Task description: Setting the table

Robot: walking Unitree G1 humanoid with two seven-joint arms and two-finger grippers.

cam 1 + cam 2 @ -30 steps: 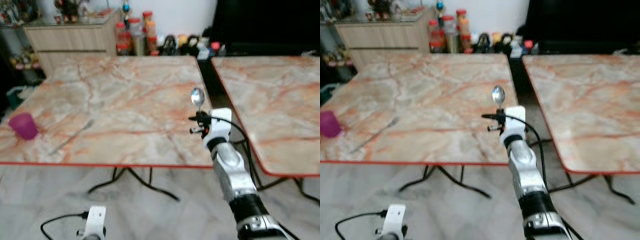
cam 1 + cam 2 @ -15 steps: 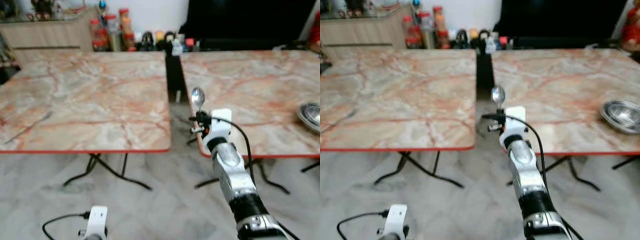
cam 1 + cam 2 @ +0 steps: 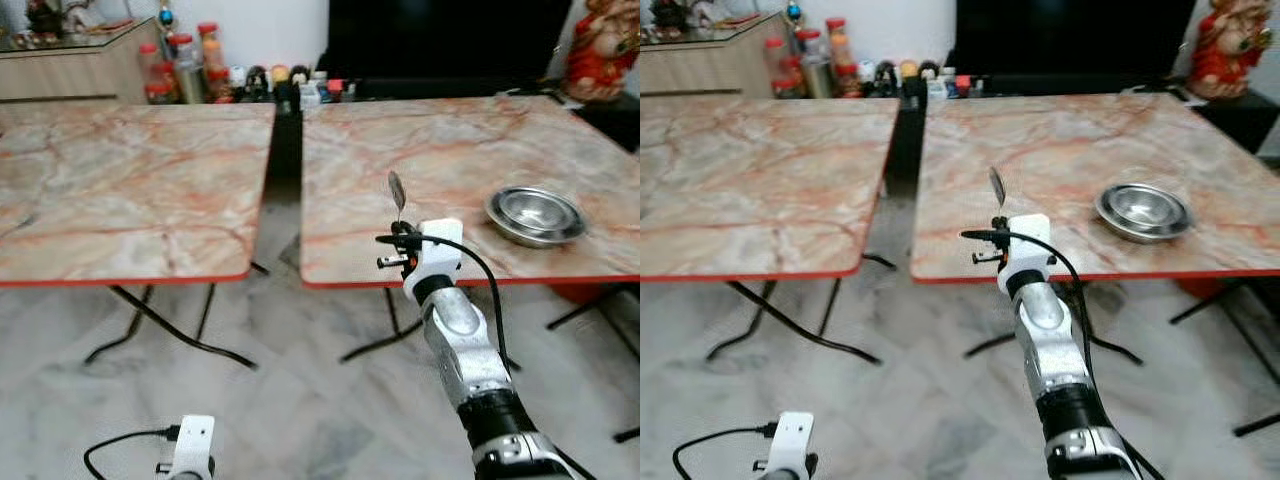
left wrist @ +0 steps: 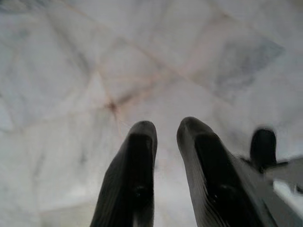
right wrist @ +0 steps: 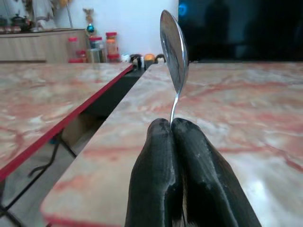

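Holding a metal spoon [image 3: 396,190] upright by its handle, the right gripper [image 3: 400,240] is raised at the near edge of a marble-patterned table with red trim [image 3: 450,150], as seen from the left eye. A steel bowl [image 3: 535,213] sits on that table to the right of the spoon, well apart from it. A second matching table [image 3: 120,190] stands to the left across a narrow gap. Bottles and jars [image 3: 185,70] line a raised surface by the far wall beside a wooden cabinet [image 3: 70,70], and a red figurine [image 3: 600,50] stands at the far right. The left arm hangs low over the marble floor [image 3: 300,400].

From the right eye, the same spoon [image 3: 996,186] rises above the right gripper [image 3: 998,232], with the steel bowl [image 3: 1144,210] on the table beyond and a black cable [image 3: 1075,290] running along the silver forearm.

At the left wrist, the left gripper [image 4: 165,130] points down at pale marble floor tiles [image 4: 94,71], its two black fingers [image 4: 137,156] slightly parted with nothing between them.

At the right wrist, the black fingers [image 5: 161,165] are pressed together on the spoon's [image 5: 173,52] thin handle, its bowl seen edge-on above the tabletop [image 5: 246,123].
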